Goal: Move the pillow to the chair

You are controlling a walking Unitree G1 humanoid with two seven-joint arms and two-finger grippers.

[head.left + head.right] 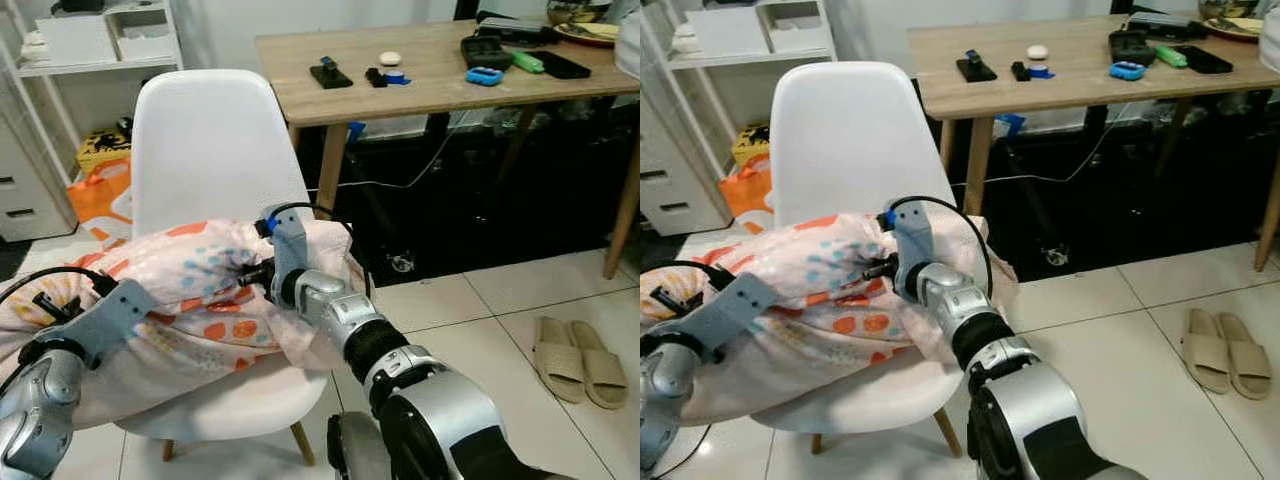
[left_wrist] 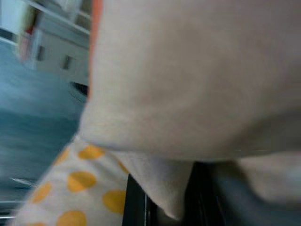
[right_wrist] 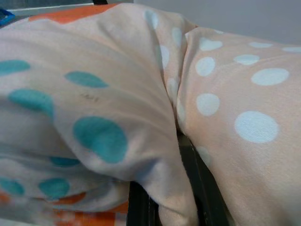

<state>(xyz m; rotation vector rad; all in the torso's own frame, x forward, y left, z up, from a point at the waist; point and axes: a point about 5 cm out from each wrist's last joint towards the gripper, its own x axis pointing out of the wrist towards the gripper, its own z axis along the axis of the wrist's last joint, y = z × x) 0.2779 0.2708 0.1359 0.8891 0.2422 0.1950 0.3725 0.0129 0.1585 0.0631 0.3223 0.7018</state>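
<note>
A peach pillow (image 1: 190,300) with teal, orange and white spots lies across the seat of the white chair (image 1: 210,140) and hangs over the seat's left edge. My right gripper (image 1: 248,274) is pressed into the pillow's top near the middle. In the right wrist view a fold of the cloth (image 3: 160,188) is pinched between its black fingers (image 3: 138,207). My left gripper (image 1: 48,302) holds the pillow's left end. In the left wrist view a fold of the pillow (image 2: 164,188) sits between its dark fingers (image 2: 134,207).
A wooden table (image 1: 430,85) with small items stands behind the chair to the right, with dark space and cables under it. A pair of beige slippers (image 1: 578,358) lies on the tiled floor at right. White shelving (image 1: 100,45) and an orange bag (image 1: 100,195) are at back left.
</note>
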